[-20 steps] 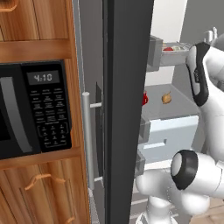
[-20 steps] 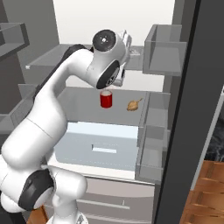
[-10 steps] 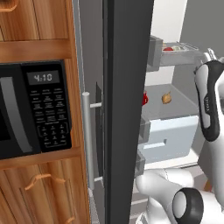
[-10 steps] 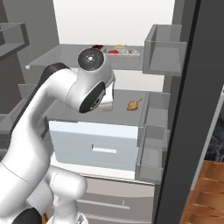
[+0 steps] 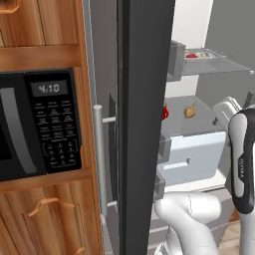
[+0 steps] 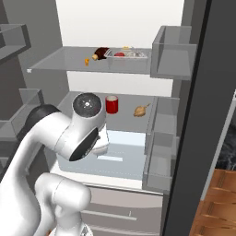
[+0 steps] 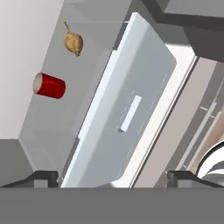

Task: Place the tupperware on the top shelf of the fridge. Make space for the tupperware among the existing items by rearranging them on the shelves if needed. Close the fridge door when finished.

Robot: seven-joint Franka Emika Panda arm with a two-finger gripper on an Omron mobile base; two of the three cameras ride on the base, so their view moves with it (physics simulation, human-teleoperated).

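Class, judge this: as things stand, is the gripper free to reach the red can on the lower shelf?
Probably yes. The gripper is open and empty, the fridge stands open, and nothing sits in front of the red can; the onion lies apart, beside it.

One tupperware (image 6: 127, 54), one dark bottle (image 6: 99, 53) and one small orange item (image 6: 86, 61) are counted on the top shelf (image 6: 60, 62); one red can (image 6: 112, 104) and one onion (image 6: 140, 110) below; one microwave (image 5: 37, 124).
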